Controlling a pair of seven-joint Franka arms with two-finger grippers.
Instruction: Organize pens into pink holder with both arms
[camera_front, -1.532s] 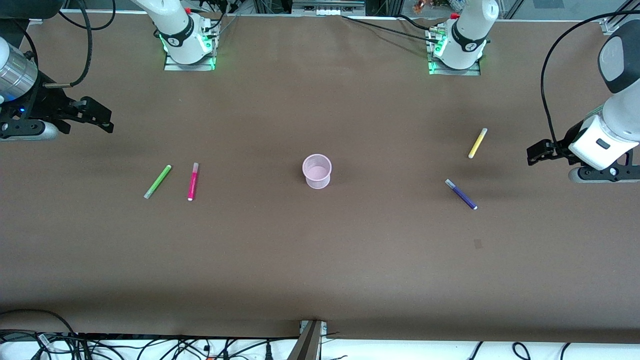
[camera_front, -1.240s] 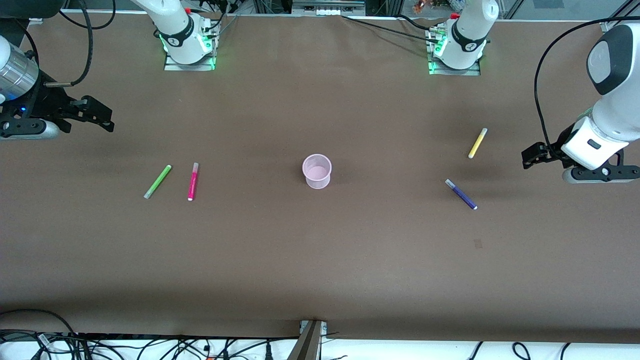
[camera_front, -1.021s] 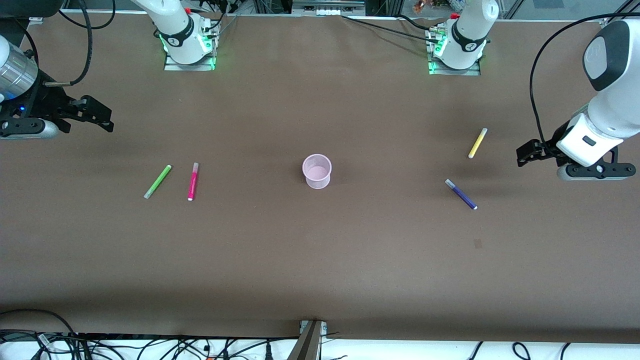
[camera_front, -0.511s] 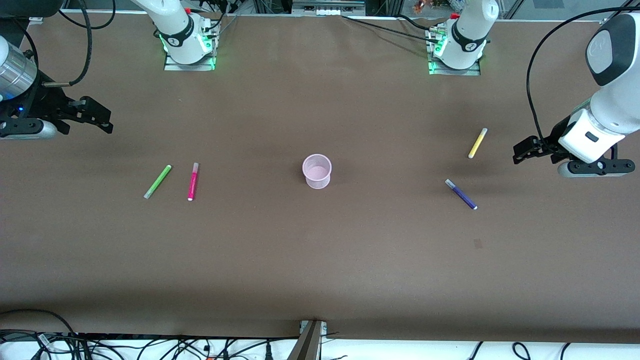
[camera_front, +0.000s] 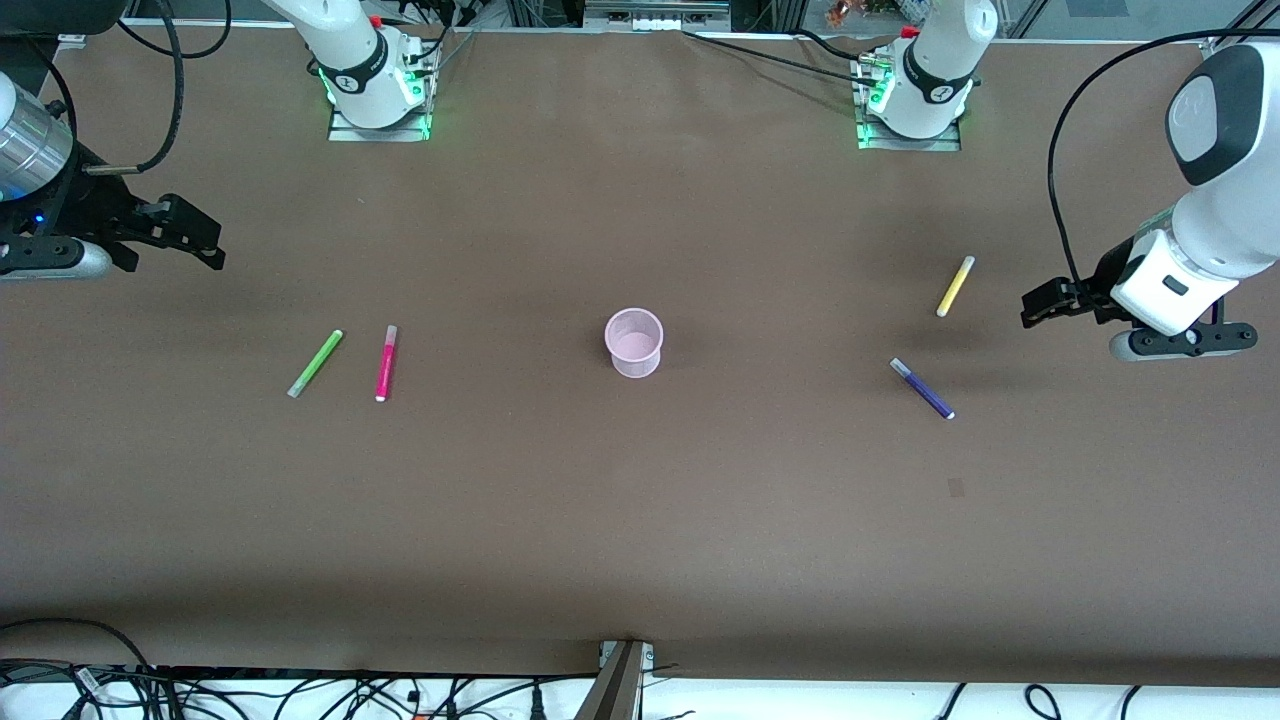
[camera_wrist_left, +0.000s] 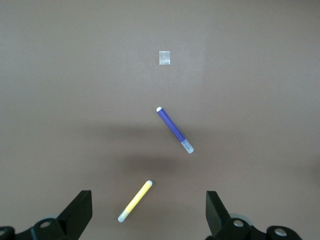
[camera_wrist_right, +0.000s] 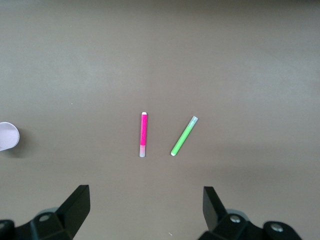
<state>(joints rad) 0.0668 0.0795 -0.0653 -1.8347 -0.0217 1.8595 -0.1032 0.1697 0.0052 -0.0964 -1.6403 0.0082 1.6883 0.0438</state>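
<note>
The holder (camera_front: 634, 343) stands upright at mid-counter (camera_front: 640, 520), serving as landmark. Toward the right arm's end lie two pens side by side and apart: the nearer-to-holder pen (camera_front: 385, 363) and the outer pen (camera_front: 315, 363). Toward the left arm's end lie two more: one pen (camera_front: 955, 286) farther from the front camera than the holder, another (camera_front: 922, 388) nearer. The left claw (camera_front: 1040, 305) hangs over the counter outward of these; the right claw (camera_front: 205, 243) waits outward of its pair.
</note>
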